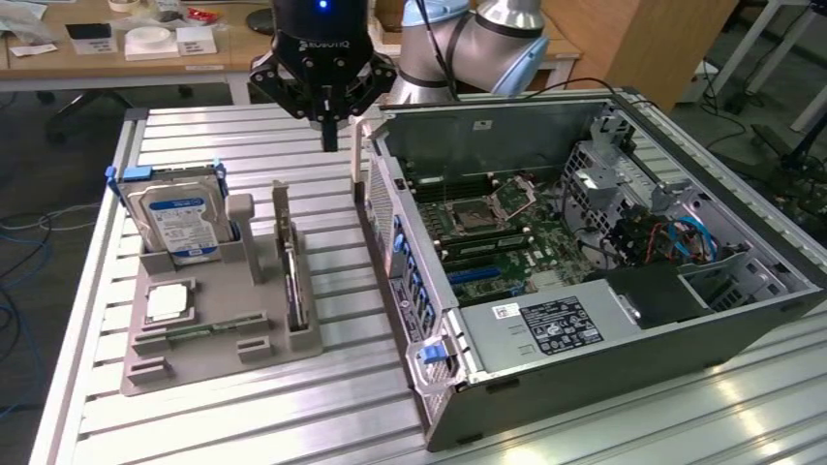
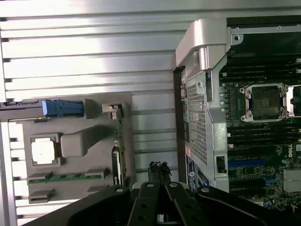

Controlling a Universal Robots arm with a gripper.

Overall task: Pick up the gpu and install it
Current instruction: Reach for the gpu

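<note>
While my gripper [image 1: 331,136] hangs with jaws shut and empty over the surface [image 1: 246,136], the gpu [image 1: 296,281] stands on edge in the grey tray [image 1: 207,339], nearer than the gripper and untouched. I judge this the approach: a pickup calls for open jaws lined up across the card's top edge.

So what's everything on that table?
gpu, thin green circuit card: one, green, on edge in the tray's slot
grey plastic holder tray: one, grey, on the table, exterior view's left
silver hard drive with blue label: one, silver-blue, upright in the tray
small square silver CPU chip: one, silver, flat in the tray
open metal computer case: one, dark grey, exterior view's right, green motherboard inside
slatted metal table: one, silver, under everything
robot arm: one, silver, behind the case
black gripper: one, black, shut, above the table between tray and case
</note>
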